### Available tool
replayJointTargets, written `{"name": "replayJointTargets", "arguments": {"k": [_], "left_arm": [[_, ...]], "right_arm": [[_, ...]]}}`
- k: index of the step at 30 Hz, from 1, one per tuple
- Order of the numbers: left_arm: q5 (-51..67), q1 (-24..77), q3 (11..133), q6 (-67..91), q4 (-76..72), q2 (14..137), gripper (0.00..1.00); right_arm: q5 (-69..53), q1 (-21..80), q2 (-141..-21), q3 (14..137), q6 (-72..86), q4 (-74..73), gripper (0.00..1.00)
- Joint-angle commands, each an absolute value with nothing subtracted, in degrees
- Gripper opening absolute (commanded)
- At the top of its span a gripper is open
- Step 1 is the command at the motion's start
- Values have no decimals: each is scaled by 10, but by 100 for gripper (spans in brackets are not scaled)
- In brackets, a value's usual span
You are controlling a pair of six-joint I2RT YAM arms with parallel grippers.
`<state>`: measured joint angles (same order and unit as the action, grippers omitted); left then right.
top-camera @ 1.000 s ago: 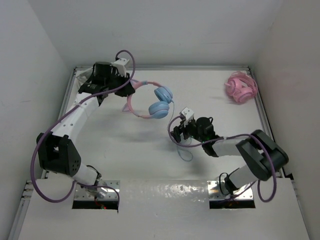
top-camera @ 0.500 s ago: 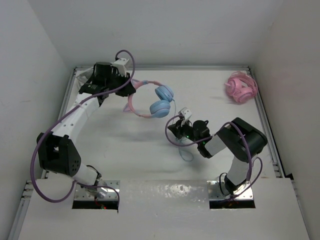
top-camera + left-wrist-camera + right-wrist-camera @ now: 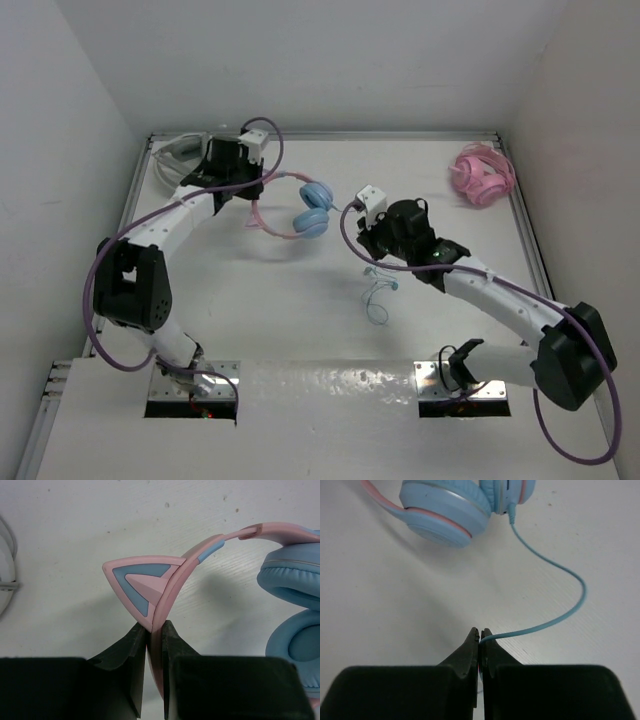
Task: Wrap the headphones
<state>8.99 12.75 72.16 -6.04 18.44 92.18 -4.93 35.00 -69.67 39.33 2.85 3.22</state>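
On the left, the left fingers (image 3: 131, 665) are clenched on the pink band (image 3: 175, 575) of the headphones (image 3: 300, 215), just below one cat ear (image 3: 142, 580) (the band sits squarely in the slot between them). The headphones are toward the back of the worktop (image 3: 300, 330), left of centre, with the two blue ear cups (image 3: 315, 207) pressed together on the side facing the right arm. A thin blue cable (image 3: 567, 615) leaves one cup in a loose curve and ends in the right fingers (image 3: 469, 655), which are pinched shut on it. In the top view, the spare length lies in small loops nearer the arm bases. A pink bundle (image 3: 482, 175) sits well apart at the far right.

The step in hand looks like the first turn of cable around the headphones. The left grip needs to act as a fixed anchor, so the band does not twist as the cable pulls. The right arm should carry the cable around the cups with light, even tension and never tug at the point where it enters the cup. So thin a cable could slip from the fingertips, and the trailing loops could snag, so a slow sweep seems wise.
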Motion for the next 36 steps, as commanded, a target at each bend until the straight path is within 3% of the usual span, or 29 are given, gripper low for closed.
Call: {"name": "replayJointTargets", "arguments": {"k": [1,8,15,20,22,28,36], "left_arm": [[49,162,731,-89,129,926,0],[19,191,738,-116,126,934,0],[11,177,744,-120,124,925,0],[3,174,729,-137,108,911,0],[35,176,726,-145,111,909,0],[60,244,717,-173,134,918,0],[172,269,715,-161,168,902,0]], "right_arm": [[51,362,-702,474,-25,-210,0],[319,382,-773,624,-17,-416,0],[495,383,-747,620,-25,-446,0],[601,383,-712,596,-66,-358,0],[592,399,-711,615,-90,-318,0],[547,538,-760,613,-360,-90,0],[338,538,-787,606,-405,69,0]]}}
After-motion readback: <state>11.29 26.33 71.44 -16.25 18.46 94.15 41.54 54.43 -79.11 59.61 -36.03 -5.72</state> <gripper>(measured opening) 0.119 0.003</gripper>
